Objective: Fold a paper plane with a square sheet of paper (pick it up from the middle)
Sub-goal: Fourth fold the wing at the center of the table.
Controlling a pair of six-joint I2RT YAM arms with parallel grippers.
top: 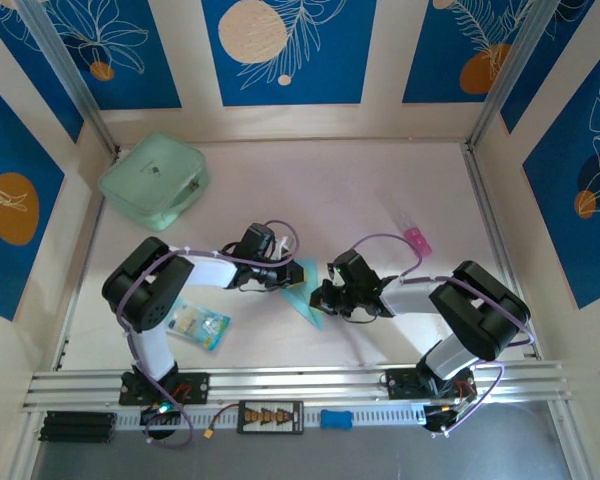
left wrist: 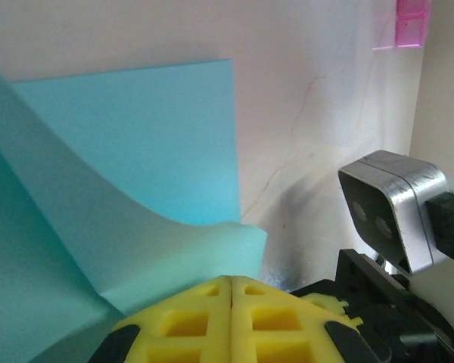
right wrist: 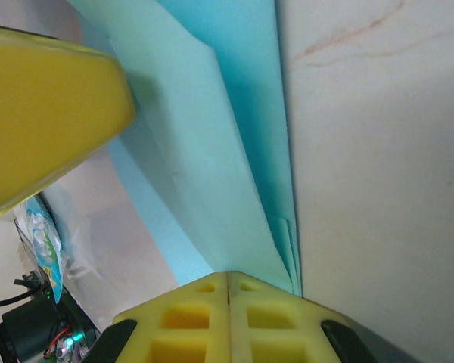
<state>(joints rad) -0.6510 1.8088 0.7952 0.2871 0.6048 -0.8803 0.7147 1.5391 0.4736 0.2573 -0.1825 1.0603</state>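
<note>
White tabletop (top: 360, 180), centre: folded blue paper (top: 308, 295) is held at both ends, its long crease running straight out from the right gripper (right wrist: 227, 278), clenched on the narrow tip; the left gripper (left wrist: 231, 281) pinches the opposite edge.

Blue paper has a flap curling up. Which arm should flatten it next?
Left, likely. The left pincer is shut right at the curled flap of the sheet of paper. The right pincer is shut at the folded tip, apparently anchoring it.
</note>
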